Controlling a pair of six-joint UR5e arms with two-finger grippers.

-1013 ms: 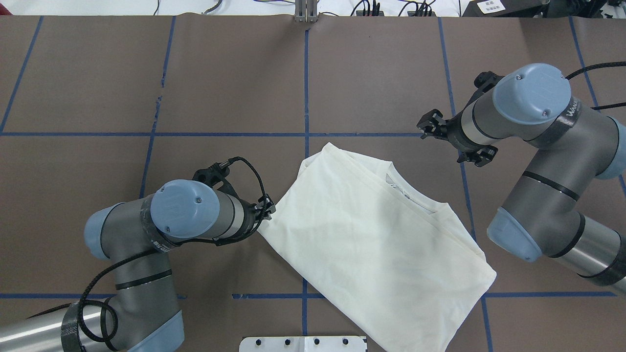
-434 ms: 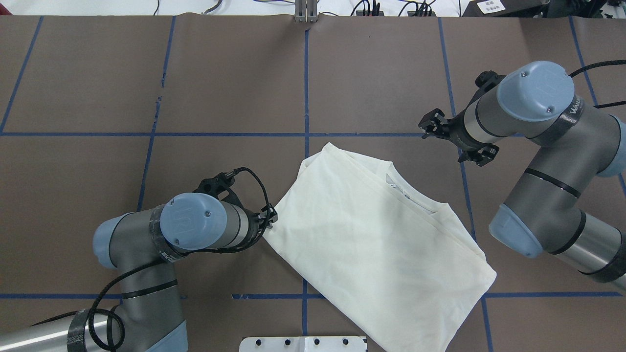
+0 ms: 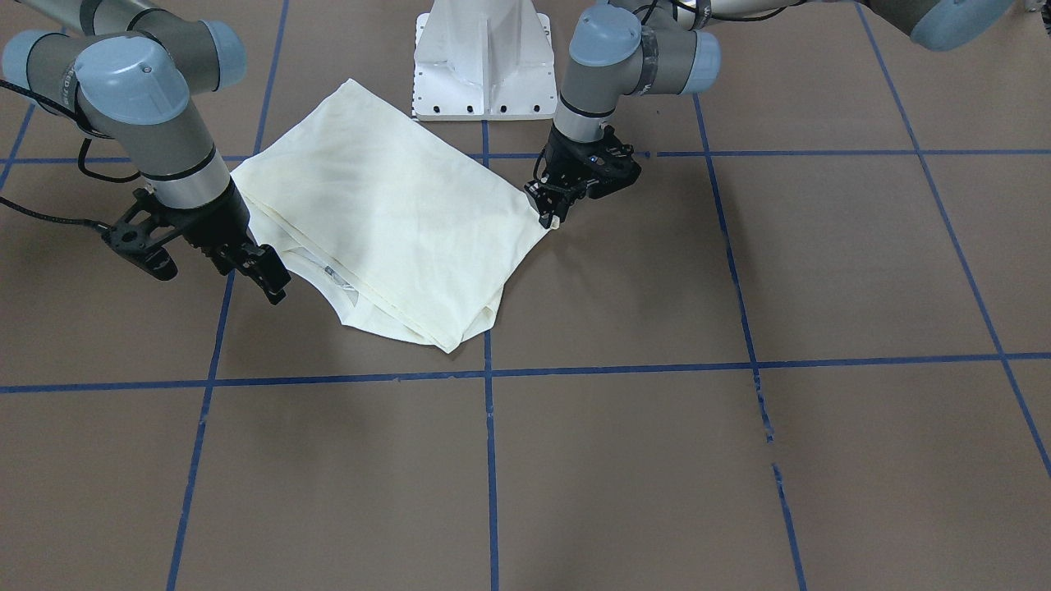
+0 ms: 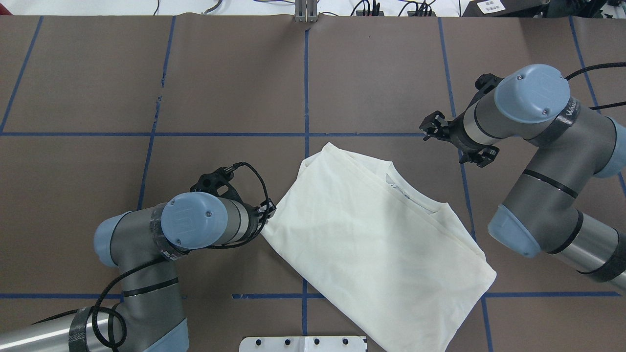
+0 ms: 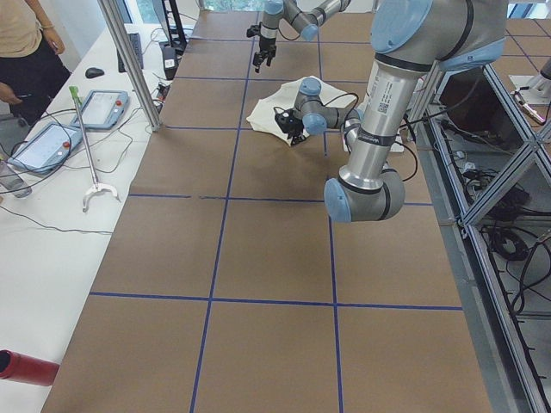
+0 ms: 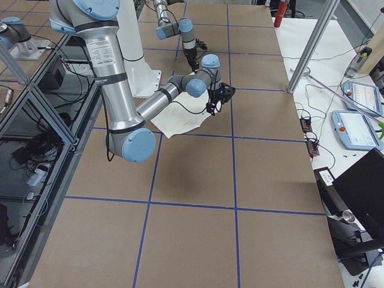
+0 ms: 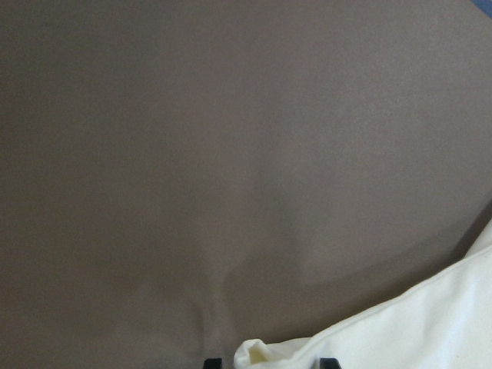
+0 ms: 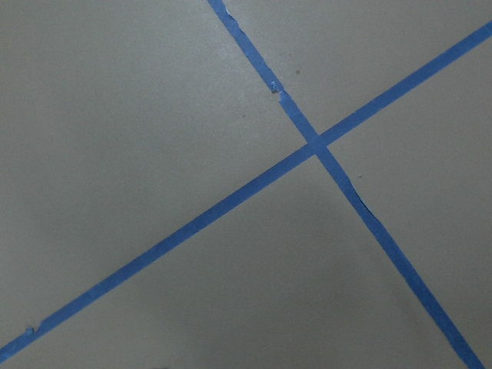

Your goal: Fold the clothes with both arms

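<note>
Left pincer [image 3: 548,217] on T-shirt [image 3: 386,205] corner

Not much to read here, tbh. We can make out white letters starting "WAN" on the black band [image 4: 570,115] wrapped round the right arm [image 4: 543,181]. The left arm [image 4: 142,274] has a similar printed band [image 4: 159,240], but it's too blurry for us. The white paper label [image 4: 490,6] past the table's far edge is too small to read.
</note>
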